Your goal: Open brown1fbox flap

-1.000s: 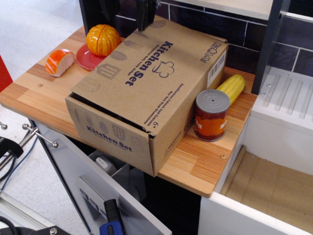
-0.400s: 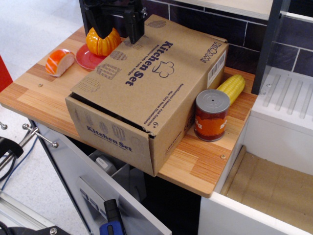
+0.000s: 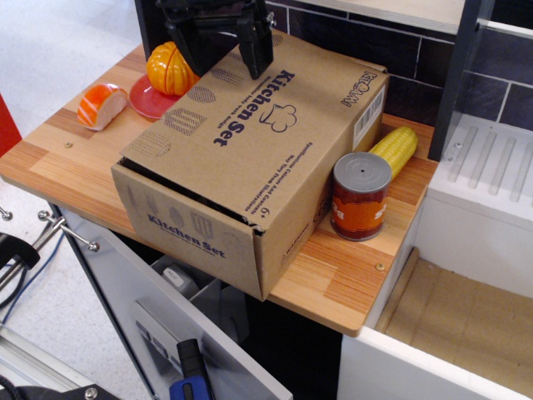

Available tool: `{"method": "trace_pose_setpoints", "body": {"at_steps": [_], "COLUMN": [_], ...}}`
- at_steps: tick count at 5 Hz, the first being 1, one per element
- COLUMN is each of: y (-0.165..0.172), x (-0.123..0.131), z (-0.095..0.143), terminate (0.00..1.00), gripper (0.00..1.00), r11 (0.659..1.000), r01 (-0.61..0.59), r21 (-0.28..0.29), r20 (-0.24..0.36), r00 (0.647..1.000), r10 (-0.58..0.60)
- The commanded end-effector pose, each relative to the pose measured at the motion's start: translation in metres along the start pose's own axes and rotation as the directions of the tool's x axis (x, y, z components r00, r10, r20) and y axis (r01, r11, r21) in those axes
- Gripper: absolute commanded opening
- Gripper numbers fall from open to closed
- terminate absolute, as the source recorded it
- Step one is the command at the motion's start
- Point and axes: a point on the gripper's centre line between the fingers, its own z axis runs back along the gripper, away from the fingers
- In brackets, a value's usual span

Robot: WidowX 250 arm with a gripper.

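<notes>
The brown1fbox (image 3: 275,225) is a large brown cardboard box lying on the wooden counter. Its flap (image 3: 250,125) is the broad top panel with big blue "Kitchen Set" print and a chef-hat outline. The flap lies flat and closed, with a thin dark gap along its front-left edge. My black gripper (image 3: 226,52) hangs above the flap's far left part, near the back wall. Its two fingers (image 3: 256,50) point down and stand wide apart, holding nothing. I cannot tell whether the fingertips touch the cardboard.
A red can (image 3: 360,197) with a grey lid stands right of the box, with a yellow corn cob (image 3: 395,148) behind it. An orange pumpkin (image 3: 169,68) on a red plate (image 3: 148,102) and an orange slice (image 3: 102,105) lie left. A white sink unit (image 3: 491,183) is right.
My gripper has come down from the top edge and moved right over the flap's far left part. Its open fingers now show. The box has not moved.
</notes>
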Motion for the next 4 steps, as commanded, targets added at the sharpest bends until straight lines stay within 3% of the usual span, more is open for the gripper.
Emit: {"method": "trace_pose_setpoints", "body": {"at_steps": [1,2,4], "y": [-0.018,-0.021,-0.038], "x": [0.006,0.005,-0.008], "z": [0.016,0.018,0.034], "terminate": [0.0,0.0,0.0], "gripper": [1.0,1.0,1.0], "r11": [0.999,0.998,0.998], "r01": [-0.036,-0.043,-0.029], "r21": [-0.03,-0.053,0.057], "r20": [0.054,0.058,0.128], "r00": [0.998,0.997,0.992], "r10": [0.037,0.046,0.021]}}
